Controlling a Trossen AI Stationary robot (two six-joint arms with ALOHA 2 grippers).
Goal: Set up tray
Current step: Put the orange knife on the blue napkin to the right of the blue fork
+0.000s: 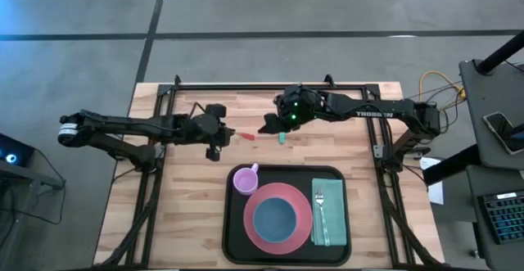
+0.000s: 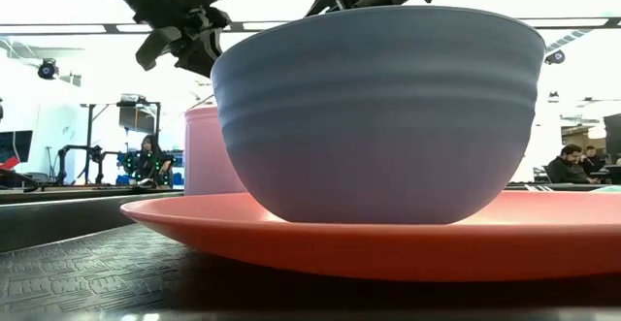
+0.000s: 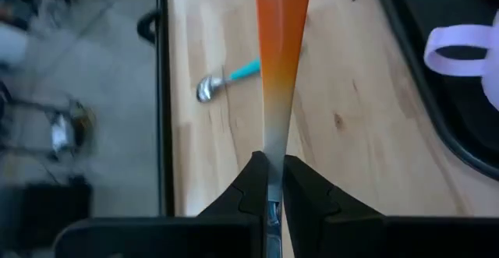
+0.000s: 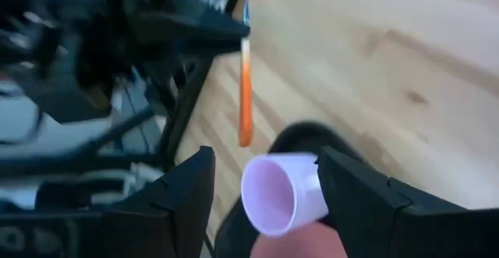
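Currently the tray [image 1: 286, 246] sits at the table's near edge, right of centre, long axis running left-right. It holds a lilac cup [image 1: 245, 179] at its far-left corner, a pink plate [image 1: 278, 218] carrying a blue bowl [image 1: 274, 216], and a green napkin [image 1: 328, 212] with a fork [image 1: 320, 205] lying on it. Left gripper [image 1: 223, 135] pinches an orange-handled utensil [image 1: 244, 137] above the bare wood. Right gripper [image 1: 268, 126] hangs beyond the tray, jaws wide, empty. A teal spoon [image 1: 281, 137] lies on the table.
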